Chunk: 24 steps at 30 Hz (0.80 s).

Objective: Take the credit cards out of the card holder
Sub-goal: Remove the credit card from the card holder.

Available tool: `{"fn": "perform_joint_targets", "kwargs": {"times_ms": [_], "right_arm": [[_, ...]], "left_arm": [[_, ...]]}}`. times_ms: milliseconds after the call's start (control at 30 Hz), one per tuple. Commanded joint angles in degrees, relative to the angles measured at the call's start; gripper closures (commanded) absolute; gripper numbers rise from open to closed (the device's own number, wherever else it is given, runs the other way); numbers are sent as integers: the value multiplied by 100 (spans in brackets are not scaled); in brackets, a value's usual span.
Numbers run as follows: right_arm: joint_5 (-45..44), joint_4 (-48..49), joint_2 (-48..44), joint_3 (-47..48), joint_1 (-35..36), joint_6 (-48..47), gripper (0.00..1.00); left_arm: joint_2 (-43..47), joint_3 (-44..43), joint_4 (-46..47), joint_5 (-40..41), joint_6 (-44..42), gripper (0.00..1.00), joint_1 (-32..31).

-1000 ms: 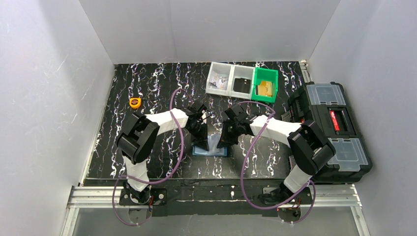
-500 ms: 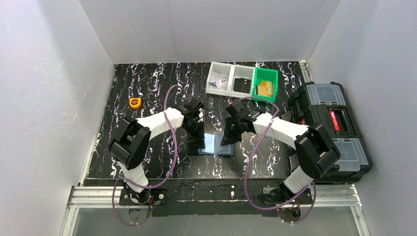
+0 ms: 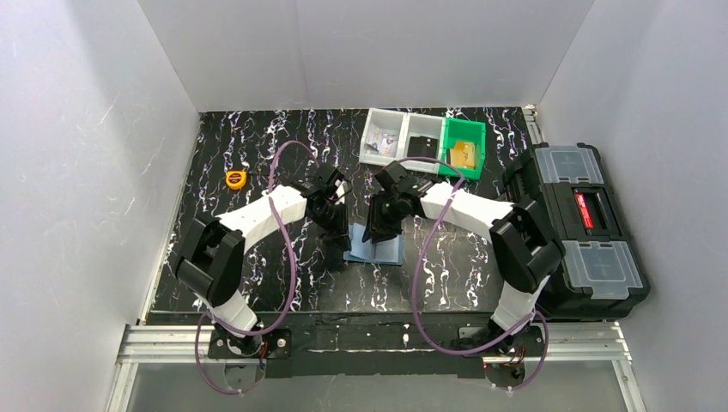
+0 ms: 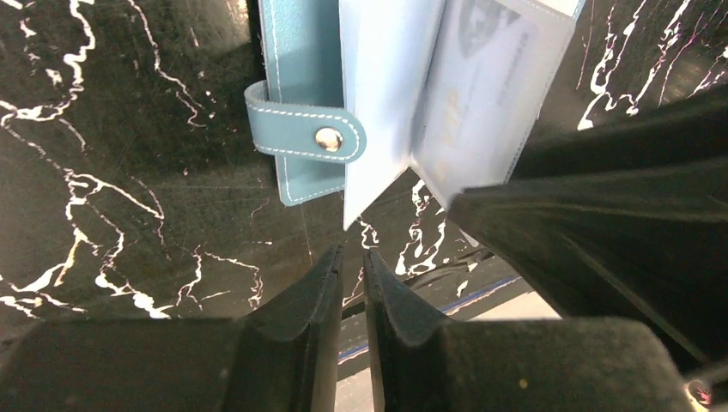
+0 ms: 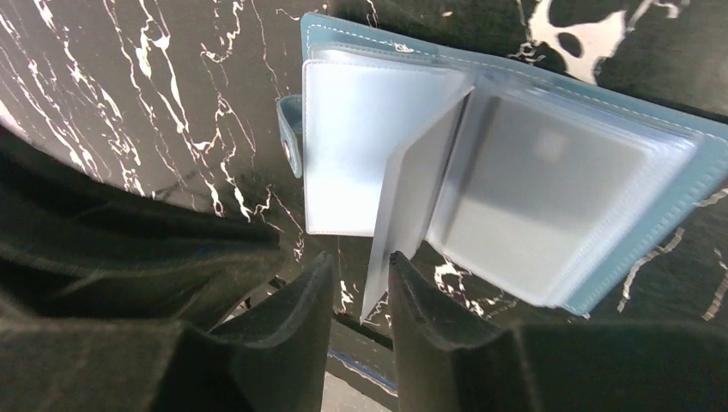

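The card holder (image 3: 378, 249) lies open on the black marbled table, dusty-blue cover down, with its snap strap (image 4: 305, 133) sticking out to the side. Its clear sleeves hold credit cards: one printed card (image 4: 494, 81) shows through a sleeve, and another shows faintly (image 5: 549, 154). One loose sleeve page (image 5: 412, 206) stands up on edge. Its lower corner sits between the open jaws of my right gripper (image 5: 359, 262), against the right finger. My left gripper (image 4: 352, 253) hovers just short of the page's corner. Its jaws are a narrow slit apart with nothing between them.
Two clear bins (image 3: 402, 137) and a green bin (image 3: 464, 148) stand at the back of the table. An orange tape measure (image 3: 236, 178) lies at the back left. A black toolbox (image 3: 575, 219) fills the right edge. White walls enclose the table.
My right gripper's jaws have parted from their shut state, letting go of the sleeve page. Both arms reached farther back. The left jaws eased slightly apart.
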State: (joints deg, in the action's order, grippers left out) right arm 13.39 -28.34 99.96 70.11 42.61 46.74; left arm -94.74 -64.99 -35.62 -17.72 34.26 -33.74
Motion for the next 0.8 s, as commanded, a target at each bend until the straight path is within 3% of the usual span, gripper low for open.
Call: {"fn": "perform_joint_targets", "kwargs": {"times_ms": [0,167,367,567,767], "right_arm": [[321,229,346,343,72,152,60],[315,277,492,566,107,273,41],[303,365,685,687,107,387,26],[8,533,305,243,80,556,24],[67,935,-169,-563,-104,753,31]], "left_arm": [[391,14,-315,42,-143,86,84],[552,1,-383,48,-165,86,122],[596,-41,-406,32,-158,86,130],[227,-355,-377,-7,-185,86,127],[-496,-773,-294,-24,-277,88,122]]}}
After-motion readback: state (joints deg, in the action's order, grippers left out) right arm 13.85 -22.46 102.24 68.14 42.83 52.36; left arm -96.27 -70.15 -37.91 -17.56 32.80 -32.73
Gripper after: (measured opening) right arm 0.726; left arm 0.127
